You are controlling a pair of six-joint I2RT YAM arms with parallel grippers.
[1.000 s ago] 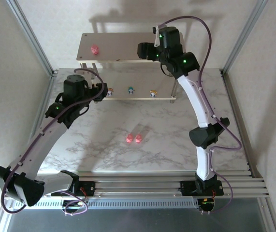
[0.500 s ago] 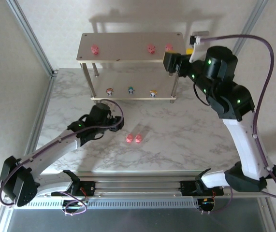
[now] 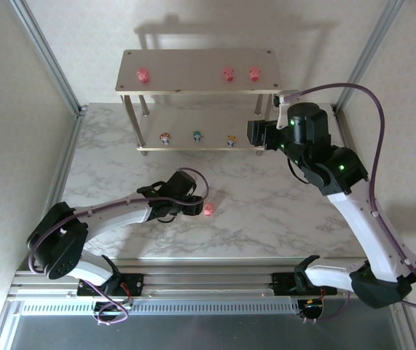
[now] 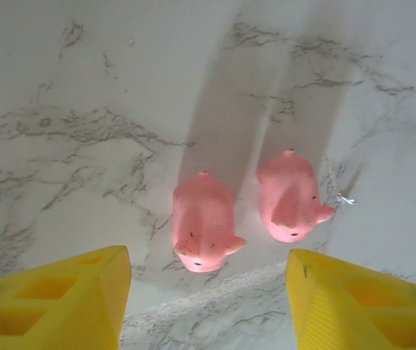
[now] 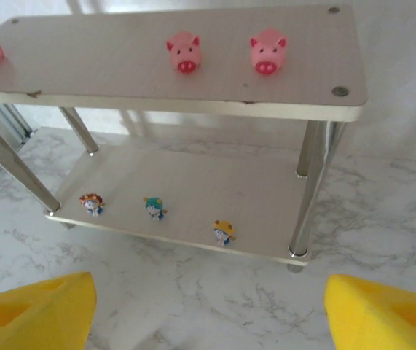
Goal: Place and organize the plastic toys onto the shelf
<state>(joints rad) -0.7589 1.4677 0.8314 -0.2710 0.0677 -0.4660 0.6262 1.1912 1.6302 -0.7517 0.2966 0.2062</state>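
Note:
Two pink pig toys lie side by side on the marble table, the left pig [image 4: 202,222] just ahead of the gap of my open left gripper [image 4: 208,310] and the right pig [image 4: 289,197] beside it. Nothing sits between the yellow fingers [image 4: 69,306]. From above, the left gripper [image 3: 196,208] covers one pig; the other pig [image 3: 208,210] shows. The shelf [image 3: 186,69] carries three pink pigs [image 5: 183,51] on its top board and three small figurines [image 5: 154,208] on the lower board. My right gripper [image 5: 208,321] hangs open and empty in front of the shelf's right end [image 3: 255,137].
The shelf's thin silver legs [image 5: 309,189] stand close to the right gripper. Aluminium frame posts [image 3: 47,58] rise at the back corners. Bare marble table [image 3: 280,211] stretches between the shelf and the near rail.
The left arm swung from beside the shelf down to the two pigs on the table. The right arm pulled back off the top board, and two more pigs now show there.

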